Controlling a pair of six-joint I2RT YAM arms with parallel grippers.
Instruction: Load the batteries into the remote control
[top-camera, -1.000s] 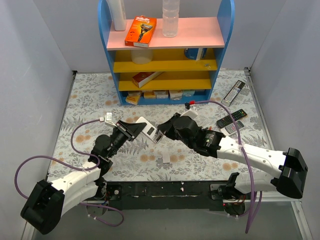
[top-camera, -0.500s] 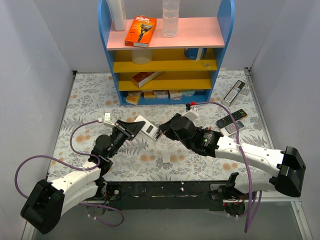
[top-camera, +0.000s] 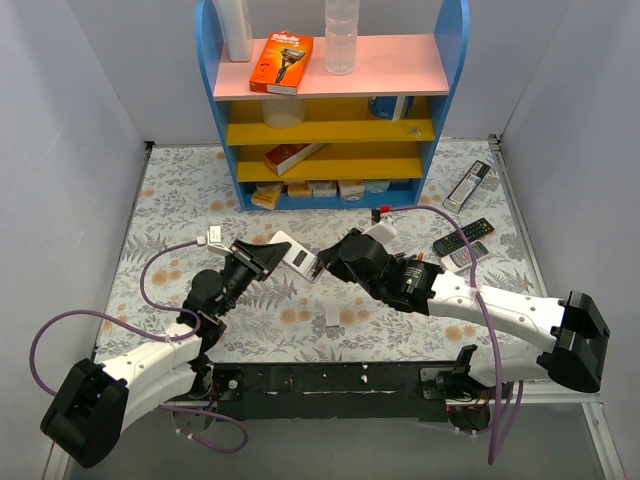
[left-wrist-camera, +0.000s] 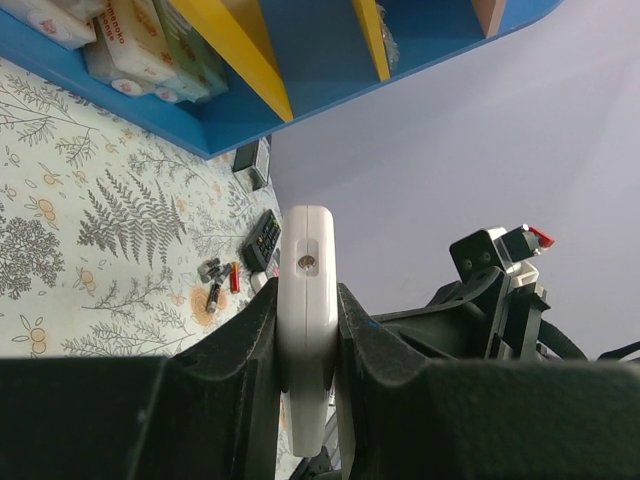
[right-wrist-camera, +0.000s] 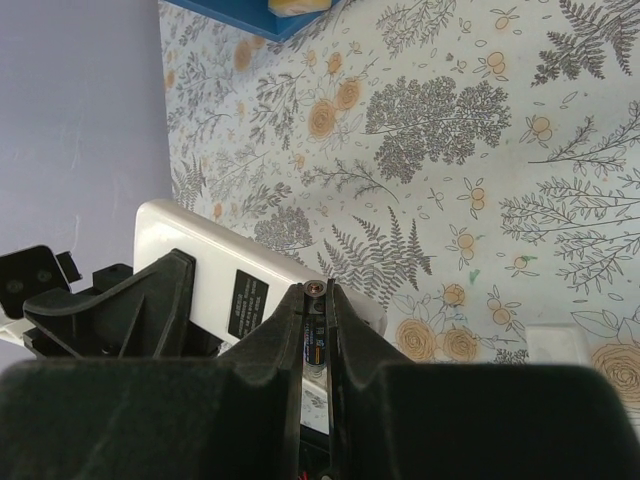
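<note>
While aloft, arms (top-camera: 150, 362) toward remote control (top-camera: 299, 259)

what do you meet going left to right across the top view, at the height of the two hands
left hand → remote control → right hand → black remote

Floral table (top-camera: 180, 190) under shelf unit (top-camera: 400, 62), remotes (top-camera: 463, 237), seemingly batteries (left-wrist-camera: 215, 290).
</note>
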